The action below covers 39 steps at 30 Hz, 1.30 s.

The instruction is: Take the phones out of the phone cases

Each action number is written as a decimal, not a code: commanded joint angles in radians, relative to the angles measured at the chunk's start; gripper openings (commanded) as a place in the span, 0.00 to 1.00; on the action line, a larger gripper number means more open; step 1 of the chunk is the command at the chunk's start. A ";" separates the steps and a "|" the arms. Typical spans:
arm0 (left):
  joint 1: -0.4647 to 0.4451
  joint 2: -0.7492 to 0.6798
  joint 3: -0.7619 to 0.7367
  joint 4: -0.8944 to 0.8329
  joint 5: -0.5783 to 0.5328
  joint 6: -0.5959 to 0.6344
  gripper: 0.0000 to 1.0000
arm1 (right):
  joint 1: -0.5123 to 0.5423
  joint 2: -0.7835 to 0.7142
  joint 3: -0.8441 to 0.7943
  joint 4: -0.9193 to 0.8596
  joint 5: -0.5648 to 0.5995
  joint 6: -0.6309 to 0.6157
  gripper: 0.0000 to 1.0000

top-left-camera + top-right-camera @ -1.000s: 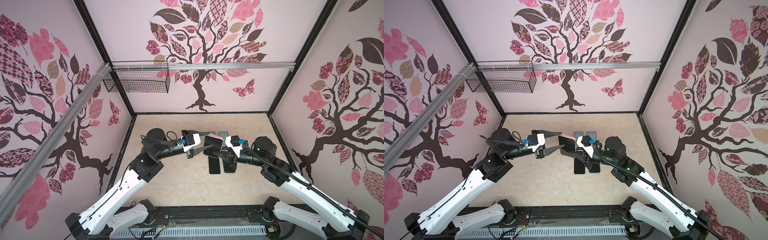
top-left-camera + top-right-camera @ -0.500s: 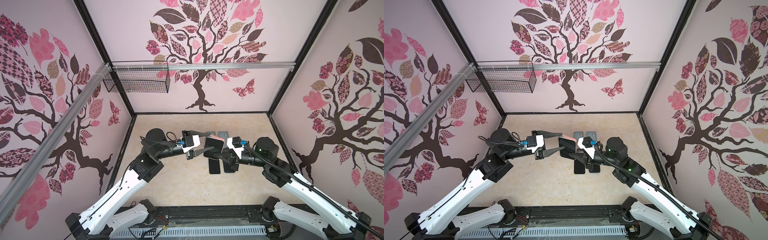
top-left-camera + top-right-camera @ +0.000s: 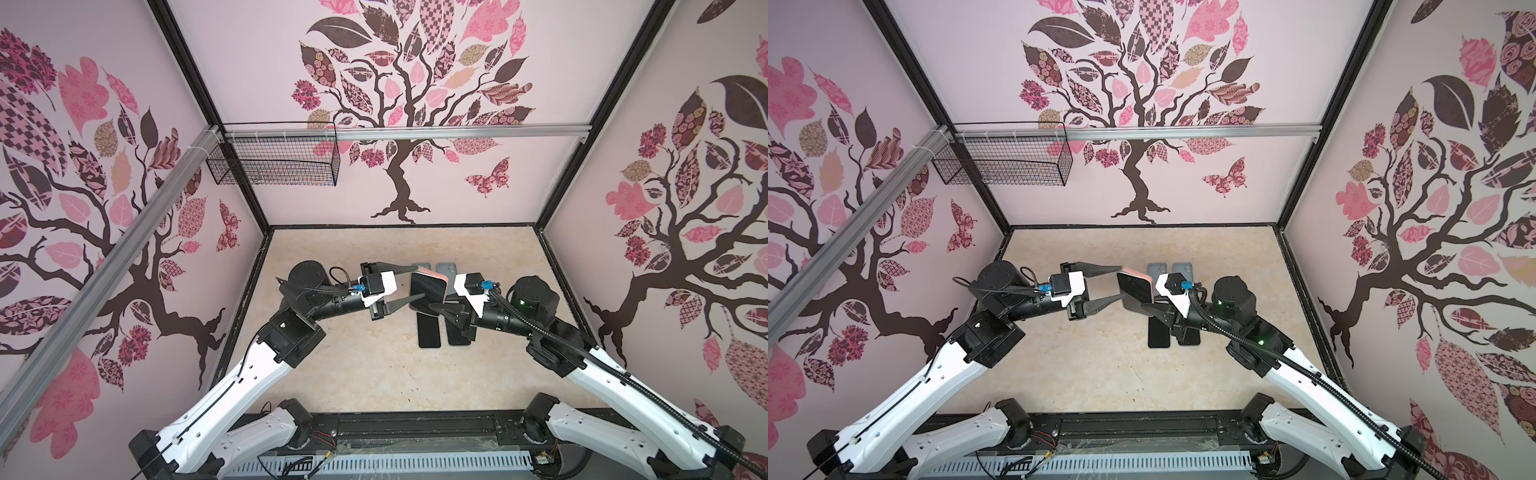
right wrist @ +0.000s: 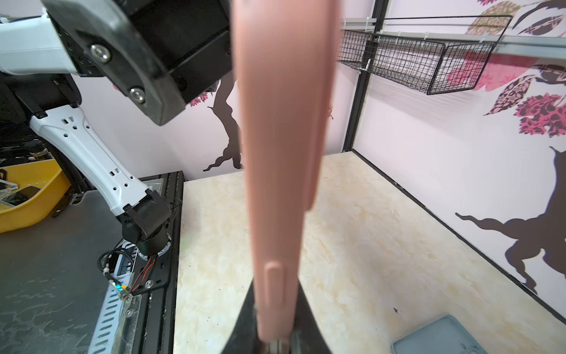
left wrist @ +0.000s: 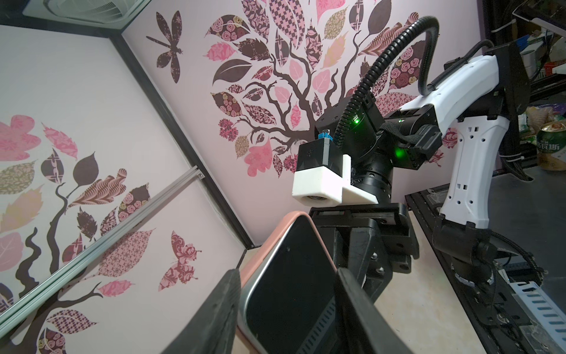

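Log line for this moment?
right claw: shut on pink-cased phone, aloft | left claw: open, straddling its free end | removal: not yet done

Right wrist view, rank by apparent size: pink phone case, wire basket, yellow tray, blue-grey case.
1. pink phone case: largest, but it is right at the lens, so unreliable.
2. wire basket.
3. yellow tray and blue-grey case: look alike, both cut off by the frame, so unranked.
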 commanded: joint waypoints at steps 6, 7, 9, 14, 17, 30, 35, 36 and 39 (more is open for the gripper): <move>0.006 0.004 -0.056 -0.064 -0.012 -0.016 0.51 | 0.007 -0.052 0.050 0.173 0.007 0.000 0.00; 0.006 0.005 -0.057 -0.064 -0.012 -0.017 0.51 | 0.007 -0.051 0.049 0.174 0.007 0.000 0.00; 0.006 0.006 -0.058 -0.065 -0.007 -0.018 0.51 | 0.006 -0.050 0.051 0.170 0.001 -0.004 0.00; 0.006 0.009 -0.052 -0.065 -0.005 -0.017 0.51 | 0.007 -0.034 0.063 0.144 -0.020 -0.012 0.00; 0.006 0.002 -0.053 -0.054 -0.037 -0.017 0.51 | 0.006 -0.029 0.065 0.126 0.025 -0.009 0.00; 0.006 -0.026 -0.059 -0.003 -0.090 -0.017 0.52 | 0.007 0.031 0.111 0.009 0.044 -0.038 0.00; 0.005 -0.033 -0.058 0.004 -0.101 -0.017 0.52 | 0.007 0.037 0.110 -0.011 0.069 -0.041 0.00; 0.006 -0.035 -0.058 0.005 -0.105 -0.017 0.52 | 0.007 0.039 0.109 -0.017 0.083 -0.040 0.00; 0.006 -0.042 -0.062 0.014 -0.124 -0.014 0.52 | 0.007 0.041 0.106 -0.033 0.124 -0.039 0.00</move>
